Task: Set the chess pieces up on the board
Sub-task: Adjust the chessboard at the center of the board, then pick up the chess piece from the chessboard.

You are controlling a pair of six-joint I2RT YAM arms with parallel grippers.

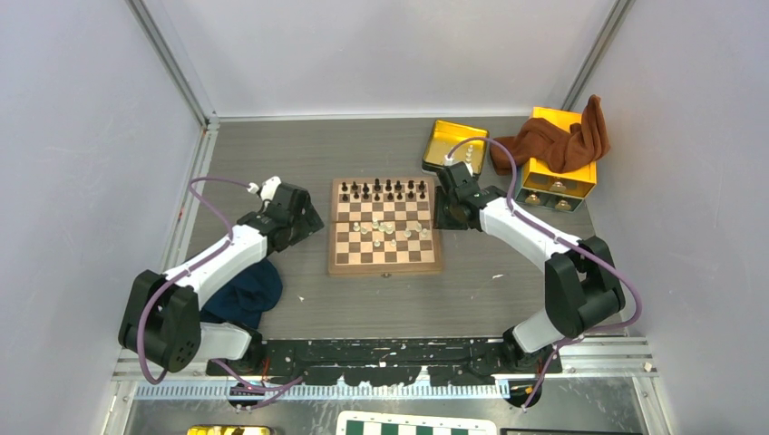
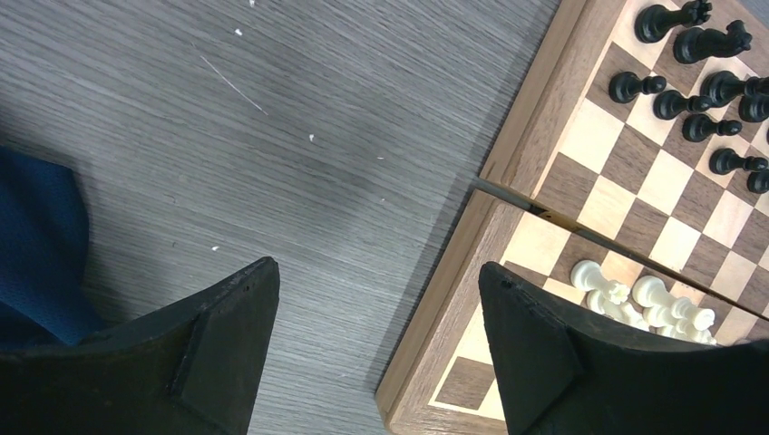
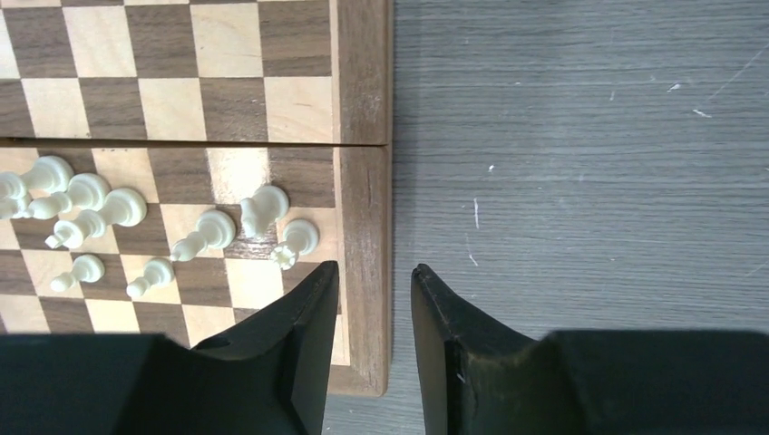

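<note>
My left gripper [image 2: 376, 299] gapes wide and empty at the board's [image 2: 444, 299] left edge; my right gripper [image 3: 374, 285], slightly parted, holds nothing.

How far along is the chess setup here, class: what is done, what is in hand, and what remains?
Done: the dark pieces look lined up in two rows at the far side of the board. In hand: nothing; the left end effector and the right end effector are open and empty at the board's sides. Left: the white pieces sit bunched near mid-board, the nearest row bare.
</note>
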